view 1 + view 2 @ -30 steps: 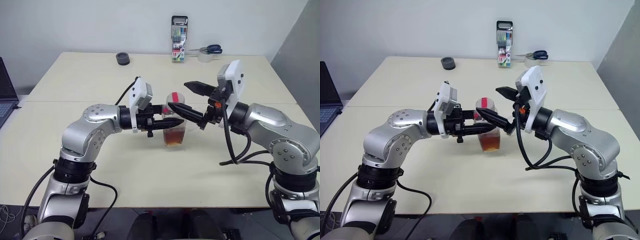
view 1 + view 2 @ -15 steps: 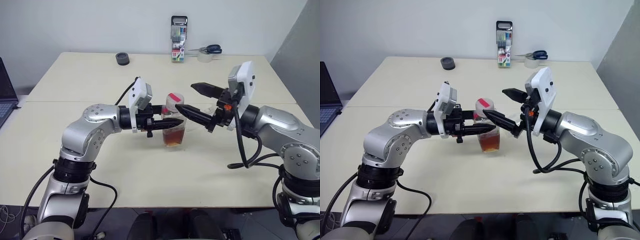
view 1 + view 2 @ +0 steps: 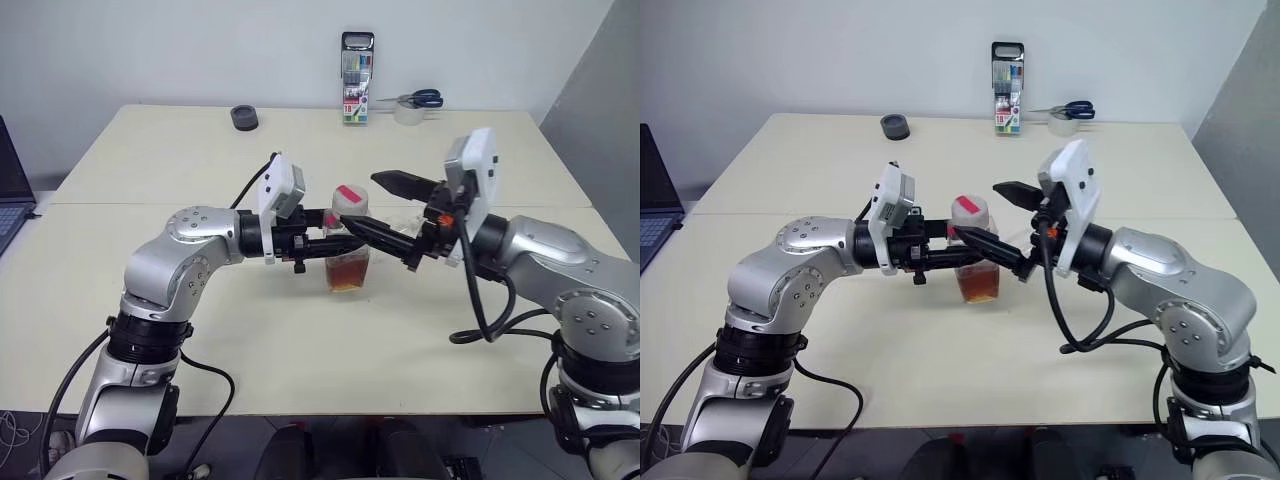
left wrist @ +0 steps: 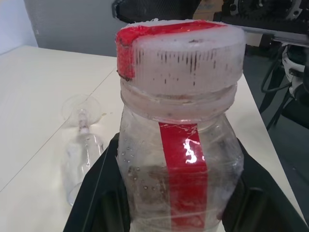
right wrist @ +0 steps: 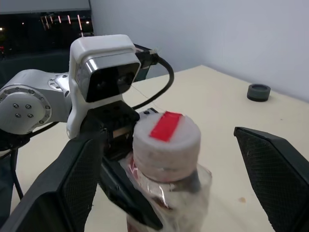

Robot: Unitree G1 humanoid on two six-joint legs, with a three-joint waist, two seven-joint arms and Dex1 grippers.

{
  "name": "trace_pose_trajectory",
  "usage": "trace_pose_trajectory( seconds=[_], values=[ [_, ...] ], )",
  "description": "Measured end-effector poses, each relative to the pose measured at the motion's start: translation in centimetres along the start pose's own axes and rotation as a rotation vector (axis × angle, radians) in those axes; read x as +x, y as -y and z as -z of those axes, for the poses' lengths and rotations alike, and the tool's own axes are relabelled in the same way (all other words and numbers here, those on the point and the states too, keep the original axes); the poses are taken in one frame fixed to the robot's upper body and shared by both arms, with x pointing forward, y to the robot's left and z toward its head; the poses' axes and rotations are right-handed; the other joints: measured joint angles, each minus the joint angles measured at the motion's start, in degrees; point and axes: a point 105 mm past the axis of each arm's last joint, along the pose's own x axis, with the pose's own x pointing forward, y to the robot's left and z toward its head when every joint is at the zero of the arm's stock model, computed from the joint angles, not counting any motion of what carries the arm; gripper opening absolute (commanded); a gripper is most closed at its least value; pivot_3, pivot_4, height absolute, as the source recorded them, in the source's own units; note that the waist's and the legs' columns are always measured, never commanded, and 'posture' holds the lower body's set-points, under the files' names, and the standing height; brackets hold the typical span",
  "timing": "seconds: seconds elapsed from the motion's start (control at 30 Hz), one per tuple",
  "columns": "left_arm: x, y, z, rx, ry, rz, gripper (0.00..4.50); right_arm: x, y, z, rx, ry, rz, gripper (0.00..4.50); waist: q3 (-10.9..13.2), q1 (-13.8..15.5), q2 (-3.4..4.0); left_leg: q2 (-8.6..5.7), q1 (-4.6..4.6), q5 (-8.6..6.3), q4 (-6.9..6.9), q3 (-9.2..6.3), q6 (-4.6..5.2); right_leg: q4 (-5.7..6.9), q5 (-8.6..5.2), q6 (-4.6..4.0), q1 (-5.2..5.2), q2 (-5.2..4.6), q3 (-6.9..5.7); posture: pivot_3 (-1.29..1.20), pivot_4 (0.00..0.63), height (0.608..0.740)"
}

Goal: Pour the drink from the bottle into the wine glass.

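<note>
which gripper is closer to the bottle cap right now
Right. The right gripper is open with its fingers either side of the cap. The left gripper is shut on the bottle lower down, below the cap.

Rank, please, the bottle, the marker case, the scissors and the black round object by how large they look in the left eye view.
1. bottle, nearest the camera, so partly flattered.
2. marker case, standing at the table's far edge.
3. scissors and black round object: too alike to rank; the scissors look longer, the round object bulkier.
</note>
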Motion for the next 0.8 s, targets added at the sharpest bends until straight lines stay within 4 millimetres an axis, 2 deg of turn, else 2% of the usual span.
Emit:
trace_pose_trajectory(
  seconds=[0.17, 0.4, 0.8],
  values=[
    [0.0, 0.0, 0.0, 0.000, -0.002, 0.001, 1.83, 0.5, 0.9, 0.3, 0.000, 0.008, 0.039, 4.49, 0.0, 0.0, 0.00, 0.00, -0.01, 0.01, 0.00, 0.00, -0.02, -0.01, 0.00, 0.00, 0.00, 0.00, 0.00, 0.00, 0.150, 0.740],
    [-0.1, 0.0, 0.0, 0.001, -0.003, 0.000, 1.83, 0.5, 1.1, 0.3, -0.002, 0.010, 0.041, 4.49, 0.0, 0.0, 0.00, 0.00, -0.01, 0.01, 0.00, 0.00, -0.02, -0.01, 0.00, 0.00, 0.00, -0.01, 0.00, 0.00, 0.150, 0.740],
    [-0.1, 0.0, 0.1, 0.001, -0.011, -0.002, 1.83, -1.1, 1.0, 0.7, -0.004, -0.023, 0.064, 4.49, 0.0, 0.0, 0.00, 0.00, 0.00, 0.00, 0.00, 0.00, 0.00, 0.00, 0.00, 0.00, 0.00, 0.00, 0.00, 0.00, 0.150, 0.740]
  ],
)
